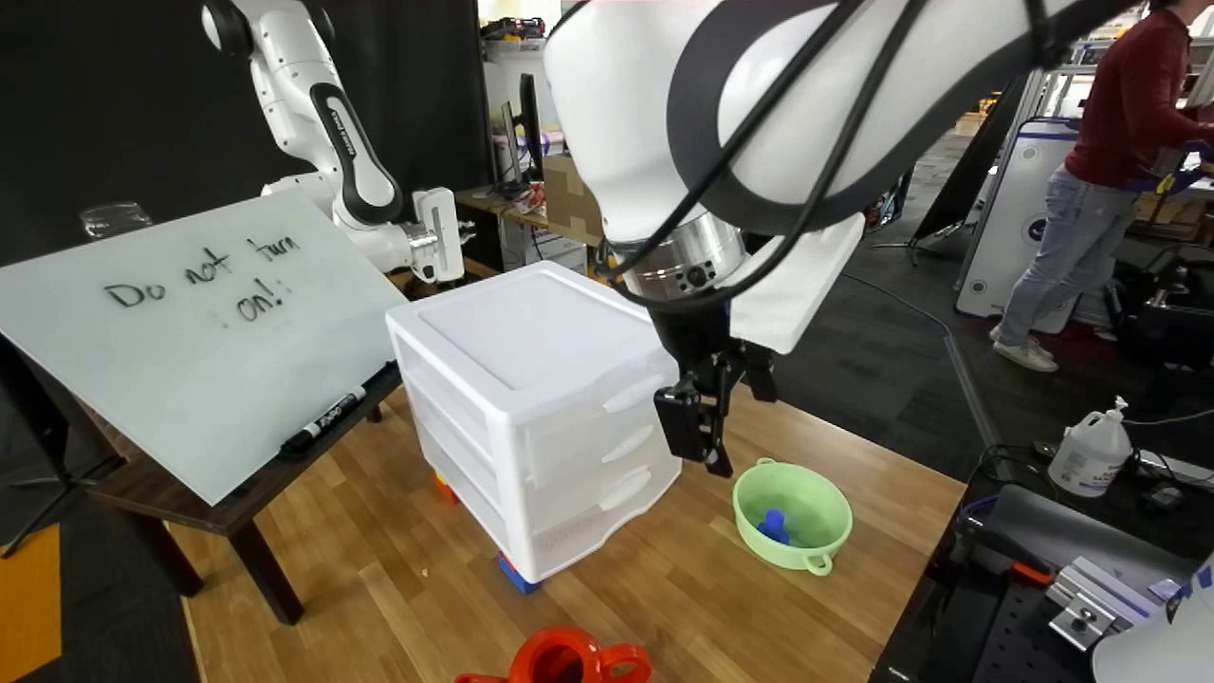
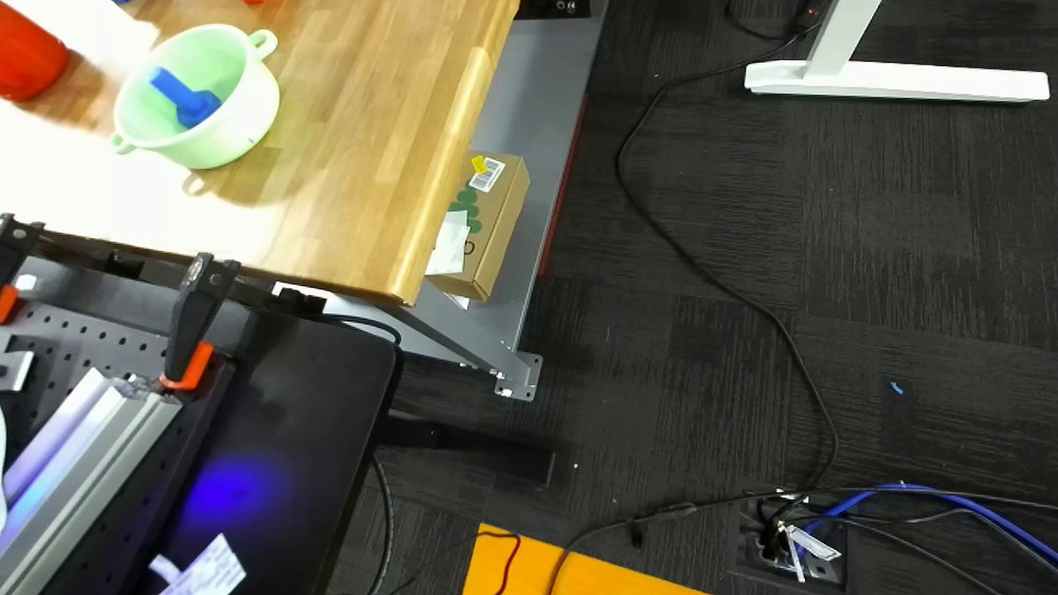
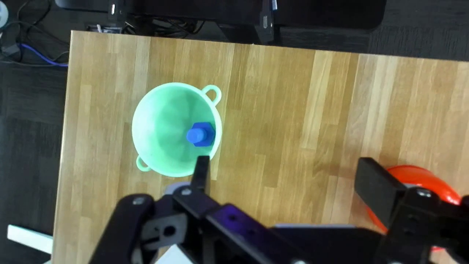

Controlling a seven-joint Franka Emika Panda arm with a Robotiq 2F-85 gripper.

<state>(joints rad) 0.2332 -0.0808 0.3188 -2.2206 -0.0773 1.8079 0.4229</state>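
My gripper (image 3: pixel 284 159) hangs above the wooden table with its black fingers spread wide and nothing between them. A pale green bowl (image 3: pixel 161 121) with two small loop handles is nearest, below and beside one fingertip in the wrist view. Inside it lies a blue bolt-like piece (image 3: pixel 202 135) with a hexagonal base, close to the wall. Both exterior views show the bowl (image 1: pixel 823 498) and the blue piece (image 2: pixel 186 99) too. A red pot (image 3: pixel 421 176) is partly hidden behind the opposite finger. In an exterior view the gripper (image 1: pixel 718 417) is between the drawer unit and the bowl.
A white drawer unit (image 1: pixel 541 332) stands on the table beside the arm, a blue block (image 1: pixel 519 575) at its lower corner. A whiteboard (image 1: pixel 190 332) reading "Do not turn on!" leans on a small stand, with a black marker (image 1: pixel 327 417). Black clamps (image 2: pixel 198 306) line a neighbouring bench.
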